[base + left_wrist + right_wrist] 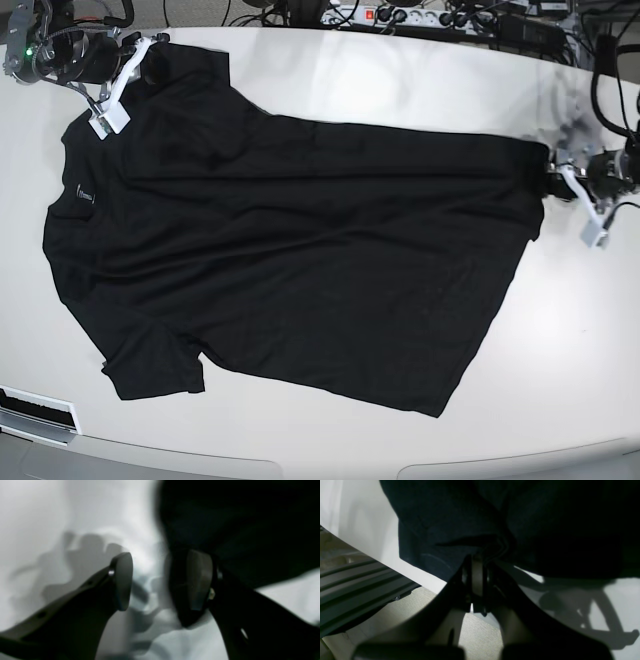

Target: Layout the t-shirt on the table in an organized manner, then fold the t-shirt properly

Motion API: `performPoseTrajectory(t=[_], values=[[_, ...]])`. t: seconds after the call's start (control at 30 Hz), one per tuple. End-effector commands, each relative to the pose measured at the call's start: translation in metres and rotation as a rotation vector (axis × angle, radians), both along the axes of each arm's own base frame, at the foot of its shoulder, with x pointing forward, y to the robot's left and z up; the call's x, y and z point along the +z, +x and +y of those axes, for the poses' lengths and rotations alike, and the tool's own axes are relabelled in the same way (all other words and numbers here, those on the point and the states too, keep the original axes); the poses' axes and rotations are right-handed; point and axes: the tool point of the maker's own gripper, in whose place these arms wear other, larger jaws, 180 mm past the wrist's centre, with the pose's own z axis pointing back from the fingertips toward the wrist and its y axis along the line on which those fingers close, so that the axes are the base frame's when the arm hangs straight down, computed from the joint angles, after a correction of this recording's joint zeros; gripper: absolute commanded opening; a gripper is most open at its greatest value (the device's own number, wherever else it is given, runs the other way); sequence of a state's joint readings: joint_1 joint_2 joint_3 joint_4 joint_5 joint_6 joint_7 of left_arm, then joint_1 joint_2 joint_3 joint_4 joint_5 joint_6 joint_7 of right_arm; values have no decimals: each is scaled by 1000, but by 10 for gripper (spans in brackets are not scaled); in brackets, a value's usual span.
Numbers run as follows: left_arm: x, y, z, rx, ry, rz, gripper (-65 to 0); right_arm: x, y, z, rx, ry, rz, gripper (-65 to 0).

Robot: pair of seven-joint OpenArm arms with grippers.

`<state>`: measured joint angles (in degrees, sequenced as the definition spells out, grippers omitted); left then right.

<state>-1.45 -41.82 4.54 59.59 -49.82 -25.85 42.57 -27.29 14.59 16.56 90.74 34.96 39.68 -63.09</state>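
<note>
Across the table point(330, 70) the t-shirt point(290, 260) is spread nearly flat, its long axis running from 9 o'clock, at the collar, to 3 o'clock, at the hem. At the hem corner the left gripper point(160, 582) is held low with jaws partly open and nothing between them, the cloth just toward 1 o'clock. At 10 o'clock the right gripper point(478, 580) is clamped on the sleeve fabric.

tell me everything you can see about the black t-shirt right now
The t-shirt is plain black soft fabric, spread mostly flat and slightly skewed across the white table, collar toward the base view's left, with a tiny grey mark near the neck. The right tool is shut on a bunched sleeve edge; the left tool stands open at the hem.
</note>
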Motion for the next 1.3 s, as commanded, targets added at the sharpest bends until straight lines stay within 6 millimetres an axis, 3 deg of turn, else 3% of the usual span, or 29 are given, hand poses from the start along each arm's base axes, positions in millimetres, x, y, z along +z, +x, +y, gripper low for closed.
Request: performPoseTrajectory(t=[0.0,0.3,0.37,0.47,0.6,0.73,0.87,1.0,1.13,1.27], values=[[-3,-13,12,-16,49,65,-296,-4,-14,-10,23,-49,57,-650],[-2,-12,19,-6,69,66,-308,-4,-14,-10,23,-49,57,-650],[-3,-14,20,6,74,78,-400,-4,-14,-10,23,-49,57,-650],[-7,-19,21,29,82,94,-628,-4,-11,-10,22,-49,52,-650],[-6,-27,26,12,100,153,-650,-2,-1,-9,19,-44,24,-650],[8,-19,45,8,144,164,-650,13,20,0,28,-6,-59,-650],[38,-3,50,-31,79,95,-650,37,32,3,86,-48,-138,-650],[94,23,35,-120,-99,-78,-650,70,47,-3,172,-175,-255,-650],[144,45,44,-73,-177,-207,-650,107,56,-8,260,-272,-362,-650],[181,52,51,-36,-258,-273,-650,140,56,-14,359,-385,-440,-650]])
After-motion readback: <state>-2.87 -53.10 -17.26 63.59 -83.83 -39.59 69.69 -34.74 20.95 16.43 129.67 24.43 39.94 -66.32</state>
